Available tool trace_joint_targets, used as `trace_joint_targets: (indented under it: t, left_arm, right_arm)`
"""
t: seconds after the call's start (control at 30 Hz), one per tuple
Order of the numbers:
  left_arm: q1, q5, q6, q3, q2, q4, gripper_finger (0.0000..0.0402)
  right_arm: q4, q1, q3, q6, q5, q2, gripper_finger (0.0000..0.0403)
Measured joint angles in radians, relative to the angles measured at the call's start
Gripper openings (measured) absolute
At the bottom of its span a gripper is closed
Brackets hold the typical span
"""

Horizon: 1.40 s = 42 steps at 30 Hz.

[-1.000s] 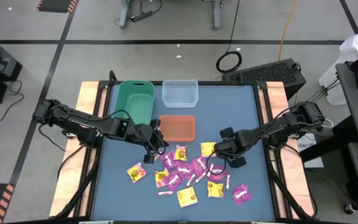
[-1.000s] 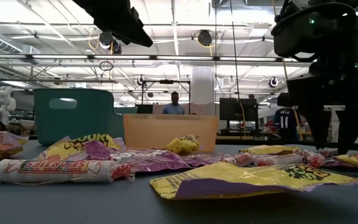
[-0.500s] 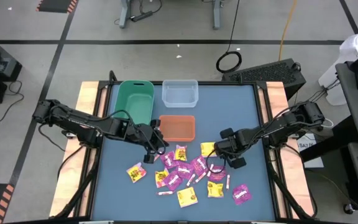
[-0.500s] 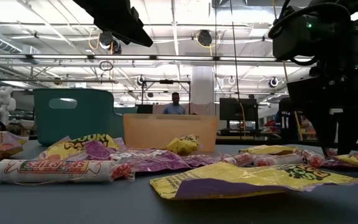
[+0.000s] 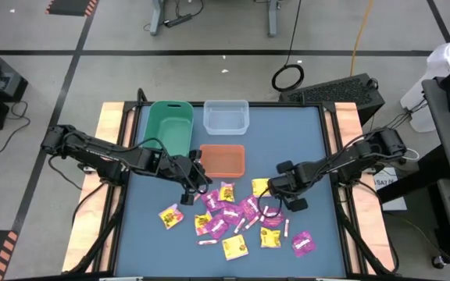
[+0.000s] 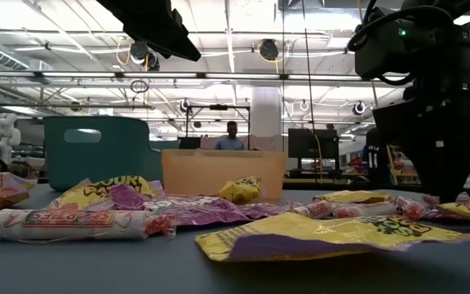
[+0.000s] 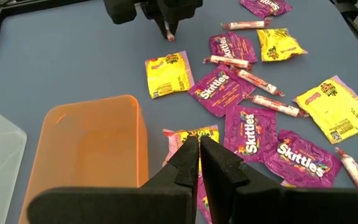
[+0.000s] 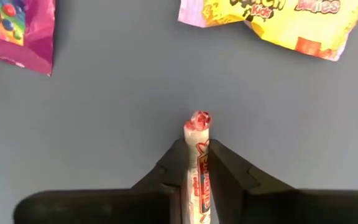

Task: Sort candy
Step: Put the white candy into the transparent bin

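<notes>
Clearly, at the left of the high view, the left gripper (image 5: pixel 187 195) hangs with its 2 fingers pressed together on nothing, at the upper-left edge of the scattered candy (image 5: pixel 237 218). Above it stand the tall green plastic bin (image 5: pixel 170 126), the clear plastic tub (image 5: pixel 226 117) and the shallow orange plastic tray (image 5: pixel 223 160). Right of centre, the right gripper (image 5: pixel 286 188) is clamped on a thin pale pink-white wrapped stick (image 8: pixel 197 155). The right wrist view shows that stick lying lengthwise between the fingers, its twisted red end poking past the tips. Since the hold sits on a smooth, narrow wrapper, the stick could probably slide or swivel out during a lift.
</notes>
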Motion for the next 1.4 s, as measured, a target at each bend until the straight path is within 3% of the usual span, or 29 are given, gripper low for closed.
trace_joint_targets:
  t: [0.7,0.93,1.2,1.4]
  left_arm:
    - [0.0,0.0,-0.001,0.0,0.0,0.008,0.0025]
    - [0.0,0.0,-0.002,0.0,0.0,0.008,0.0025]
    - [0.0,0.0,-0.002,0.0,0.0,0.011,0.0025]
    - [0.0,0.0,-0.002,0.0,0.0,0.032,0.0025]
  right_arm:
    - [-0.016,-0.001,0.241,0.048,0.006,-0.037,0.0039]
    - [-0.001,-0.003,0.275,0.055,0.014,-0.208,0.0039]
    - [0.007,-0.003,0.274,0.085,0.119,-0.44,0.0039]
    - [0.166,-0.003,0.164,0.077,0.141,-0.584,0.0039]
